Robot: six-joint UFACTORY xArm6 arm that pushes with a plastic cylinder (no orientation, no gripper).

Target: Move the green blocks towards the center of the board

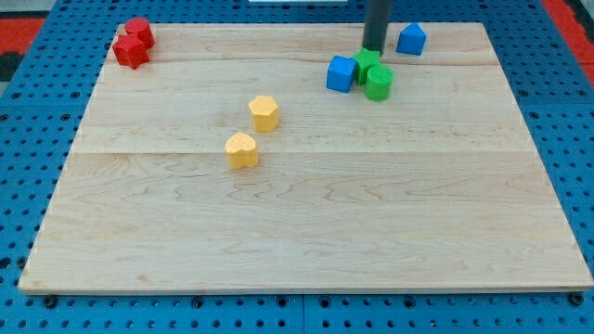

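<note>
Two green blocks sit near the view's top, right of centre: a green star-like block (368,63) and a green cylinder (379,83) just below and right of it, touching. My tip (373,47) is directly above the green star-like block, at or touching its far edge. A blue cube (342,73) lies against the green blocks on their left.
Another blue block (411,39) lies near the top edge, right of my tip. Two red blocks (133,44) sit together at the top left corner. A yellow hexagonal block (264,113) and a yellow heart-like block (242,149) lie left of centre on the wooden board (306,223).
</note>
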